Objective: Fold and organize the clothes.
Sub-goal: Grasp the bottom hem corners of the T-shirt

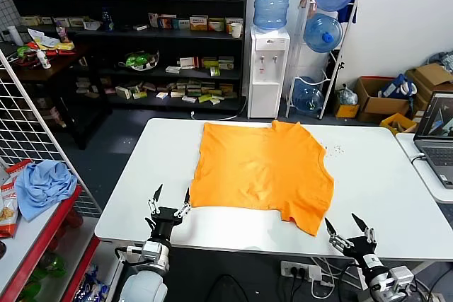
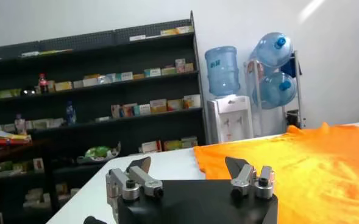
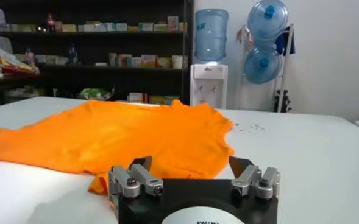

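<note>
Lying flat at the white table's [image 1: 382, 196] centre, the orange T-shirt [image 1: 262, 171] awaited folding; left gripper [image 1: 169, 201] at 7 o'clock and right gripper [image 1: 350, 230] at 5 hovered wide-jawed, empty, likely poised for its near hem.

Item count:
- Orange T-shirt [image 1: 263, 167]: one, on one white table [image 1: 375, 182].
- Grippers: two, a left gripper [image 1: 170, 197] and a right gripper [image 1: 350, 227].
- Light blue cloth [image 1: 44, 185]: one.
- Water dispenser [image 1: 267, 72]: one.
- Blue water bottles: four visible, one on the dispenser, three in the rack [image 1: 327, 40].
- Laptop [image 1: 437, 136]: one.
</note>
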You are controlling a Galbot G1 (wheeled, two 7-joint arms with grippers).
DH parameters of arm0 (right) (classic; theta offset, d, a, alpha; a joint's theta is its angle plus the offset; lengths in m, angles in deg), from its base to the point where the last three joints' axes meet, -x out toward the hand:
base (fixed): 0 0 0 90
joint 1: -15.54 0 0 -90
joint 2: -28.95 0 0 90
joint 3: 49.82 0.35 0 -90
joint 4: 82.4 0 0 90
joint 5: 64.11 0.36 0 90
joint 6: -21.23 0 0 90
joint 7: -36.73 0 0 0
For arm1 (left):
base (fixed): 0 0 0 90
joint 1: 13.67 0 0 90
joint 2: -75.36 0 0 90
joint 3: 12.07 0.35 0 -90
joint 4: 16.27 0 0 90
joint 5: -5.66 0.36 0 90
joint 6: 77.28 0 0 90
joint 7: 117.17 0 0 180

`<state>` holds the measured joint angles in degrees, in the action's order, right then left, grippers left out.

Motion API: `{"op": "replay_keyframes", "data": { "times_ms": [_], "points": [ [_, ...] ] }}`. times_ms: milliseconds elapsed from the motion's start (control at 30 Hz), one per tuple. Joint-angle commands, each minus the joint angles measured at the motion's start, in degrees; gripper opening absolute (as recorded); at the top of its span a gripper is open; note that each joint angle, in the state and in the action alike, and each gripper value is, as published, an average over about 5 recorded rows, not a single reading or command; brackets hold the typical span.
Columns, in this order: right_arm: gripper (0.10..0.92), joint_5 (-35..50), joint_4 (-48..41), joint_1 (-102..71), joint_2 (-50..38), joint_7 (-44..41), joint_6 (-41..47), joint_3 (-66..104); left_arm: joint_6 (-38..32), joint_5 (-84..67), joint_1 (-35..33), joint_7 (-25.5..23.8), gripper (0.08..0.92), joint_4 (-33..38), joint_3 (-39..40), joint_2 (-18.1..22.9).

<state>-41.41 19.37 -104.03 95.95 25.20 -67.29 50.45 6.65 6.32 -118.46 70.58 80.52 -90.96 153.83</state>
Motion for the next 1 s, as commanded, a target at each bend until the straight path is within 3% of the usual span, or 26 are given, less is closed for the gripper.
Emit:
{"op": "replay_keyframes", "data": {
  "times_ms": [33,400,1000],
  "points": [
    [0.823,-0.11,-1.06,1.6,0.11,1.71,5.95,-0.96,9.01,-3.16,1.06,-1.26,0.823,1.33,1.18,-1.58],
    [0.823,0.96,-2.61,6.82,0.76,2.88,10.66,-6.14,19.62,-9.38,2.46,0.33,0.823,1.31,3.68,-1.9],
    [0.823,2.01,-5.83,12.15,2.37,3.79,12.7,-10.43,21.92,-11.59,4.36,1.01,0.823,-2.83,6.36,-1.37]
  ]
}}
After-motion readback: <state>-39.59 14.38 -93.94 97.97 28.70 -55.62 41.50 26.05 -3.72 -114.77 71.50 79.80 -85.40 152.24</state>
